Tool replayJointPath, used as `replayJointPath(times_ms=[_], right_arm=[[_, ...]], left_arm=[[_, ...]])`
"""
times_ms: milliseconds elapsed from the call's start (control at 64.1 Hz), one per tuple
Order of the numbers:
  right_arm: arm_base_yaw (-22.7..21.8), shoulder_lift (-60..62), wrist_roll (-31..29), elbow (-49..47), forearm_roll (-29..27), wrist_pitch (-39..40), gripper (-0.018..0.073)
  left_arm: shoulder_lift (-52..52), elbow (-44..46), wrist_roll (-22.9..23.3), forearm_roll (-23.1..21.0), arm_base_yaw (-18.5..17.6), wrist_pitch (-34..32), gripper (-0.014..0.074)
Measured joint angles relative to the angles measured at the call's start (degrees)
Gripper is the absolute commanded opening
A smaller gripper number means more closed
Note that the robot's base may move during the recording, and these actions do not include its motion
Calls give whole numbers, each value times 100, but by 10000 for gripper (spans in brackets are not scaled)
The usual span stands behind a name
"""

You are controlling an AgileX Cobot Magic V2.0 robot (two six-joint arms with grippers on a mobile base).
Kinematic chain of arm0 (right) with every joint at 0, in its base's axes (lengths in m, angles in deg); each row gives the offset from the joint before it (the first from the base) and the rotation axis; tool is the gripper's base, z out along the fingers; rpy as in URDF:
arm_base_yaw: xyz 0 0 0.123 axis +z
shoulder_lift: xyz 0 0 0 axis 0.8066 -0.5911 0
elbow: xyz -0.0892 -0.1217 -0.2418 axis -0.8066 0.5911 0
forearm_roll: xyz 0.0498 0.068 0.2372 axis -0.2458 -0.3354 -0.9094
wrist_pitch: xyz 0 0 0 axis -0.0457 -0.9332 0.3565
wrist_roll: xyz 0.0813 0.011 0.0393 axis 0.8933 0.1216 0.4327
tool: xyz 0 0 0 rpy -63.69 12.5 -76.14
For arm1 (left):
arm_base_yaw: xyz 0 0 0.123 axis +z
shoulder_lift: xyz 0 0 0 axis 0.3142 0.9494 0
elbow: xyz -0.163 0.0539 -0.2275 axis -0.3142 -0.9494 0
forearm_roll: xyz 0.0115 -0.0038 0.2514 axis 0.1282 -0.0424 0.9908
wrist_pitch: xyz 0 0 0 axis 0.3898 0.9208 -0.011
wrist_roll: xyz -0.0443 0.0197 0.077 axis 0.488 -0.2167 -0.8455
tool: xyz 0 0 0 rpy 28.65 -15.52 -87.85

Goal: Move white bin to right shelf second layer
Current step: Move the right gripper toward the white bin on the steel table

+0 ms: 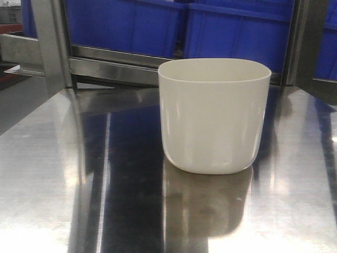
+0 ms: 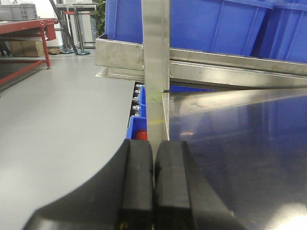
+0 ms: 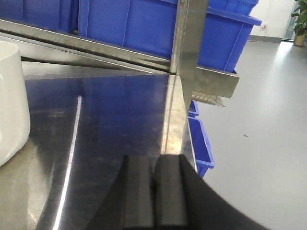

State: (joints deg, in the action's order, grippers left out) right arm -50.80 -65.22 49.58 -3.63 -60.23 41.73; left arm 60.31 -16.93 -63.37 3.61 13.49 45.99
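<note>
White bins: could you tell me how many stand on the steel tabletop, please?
1. The white bin stands upright on the steel tabletop, in front of the blue crates; no others show.

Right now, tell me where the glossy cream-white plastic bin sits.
The cream-white bin stands upright on the steel tabletop, right of centre in the front view, before the blue rectangular crates; it shows at the right wrist view's left edge.

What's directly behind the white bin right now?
Behind the white bin stand blue crates on a rack, with its steel front rail running between. The bin covers the rail's stretch directly behind it, so anything there is hidden.
</note>
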Motion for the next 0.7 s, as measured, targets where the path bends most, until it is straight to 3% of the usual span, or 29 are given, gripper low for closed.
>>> replayJointPath(times_ms=[421,702], right_arm=[[0,0,0,0,0,-45,48],[0,-334,0,-1045,0,-1052,48]], left_arm=[[0,0,0,0,0,0,85],[0,0,0,0,0,0,85]])
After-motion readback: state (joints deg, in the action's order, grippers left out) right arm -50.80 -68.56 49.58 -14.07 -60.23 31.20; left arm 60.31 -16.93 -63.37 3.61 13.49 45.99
